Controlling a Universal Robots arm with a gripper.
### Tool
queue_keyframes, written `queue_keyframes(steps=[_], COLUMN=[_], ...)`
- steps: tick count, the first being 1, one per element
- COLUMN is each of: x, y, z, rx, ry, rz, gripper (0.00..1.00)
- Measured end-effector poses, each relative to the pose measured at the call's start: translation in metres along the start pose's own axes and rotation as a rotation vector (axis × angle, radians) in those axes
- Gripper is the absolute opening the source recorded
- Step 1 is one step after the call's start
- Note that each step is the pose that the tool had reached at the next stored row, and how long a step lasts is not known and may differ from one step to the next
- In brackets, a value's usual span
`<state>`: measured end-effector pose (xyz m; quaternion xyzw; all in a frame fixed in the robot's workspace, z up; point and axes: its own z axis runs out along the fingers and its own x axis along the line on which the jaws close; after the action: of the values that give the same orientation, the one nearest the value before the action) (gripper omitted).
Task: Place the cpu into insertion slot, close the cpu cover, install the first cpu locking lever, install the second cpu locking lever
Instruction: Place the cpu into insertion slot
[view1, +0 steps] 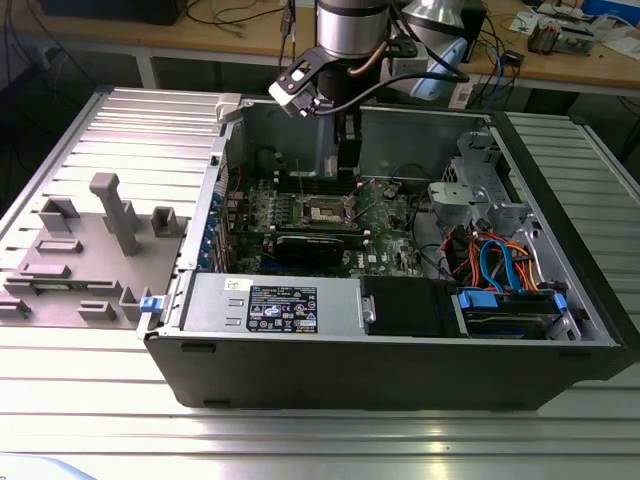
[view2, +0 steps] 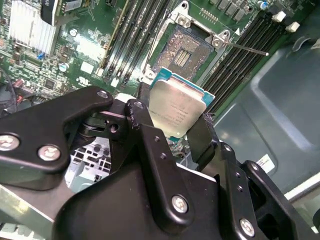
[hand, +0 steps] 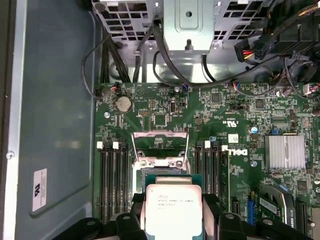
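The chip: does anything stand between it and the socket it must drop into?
Nothing visible does. The pincer holds the chip clear of the socket, whose centre lies bare; the cover stands swung up off it.

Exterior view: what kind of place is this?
Probably a robotics lab or workshop: an open computer case on a ribbed metal table, a cable-strewn workbench behind, and the gripper holding the cpu.

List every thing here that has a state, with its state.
gripper, shut on cpu
cpu, held clear of slot, not seated
slot, empty, uncovered
cover, raised open
lever, unlatched, sticking out sideways
case, side open
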<state>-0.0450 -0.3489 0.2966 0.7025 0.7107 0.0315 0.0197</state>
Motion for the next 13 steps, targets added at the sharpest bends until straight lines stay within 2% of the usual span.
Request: queue_keyframes(steps=[8,13], x=[0.0002,0.0001], y=[-0.0062,-0.0092], z=[0.0161,0.0316], rx=[0.0002,0.0002], ry=[0.0008,0.0008], rz=[-0.011,-0.011], gripper=[0.54,0.54])
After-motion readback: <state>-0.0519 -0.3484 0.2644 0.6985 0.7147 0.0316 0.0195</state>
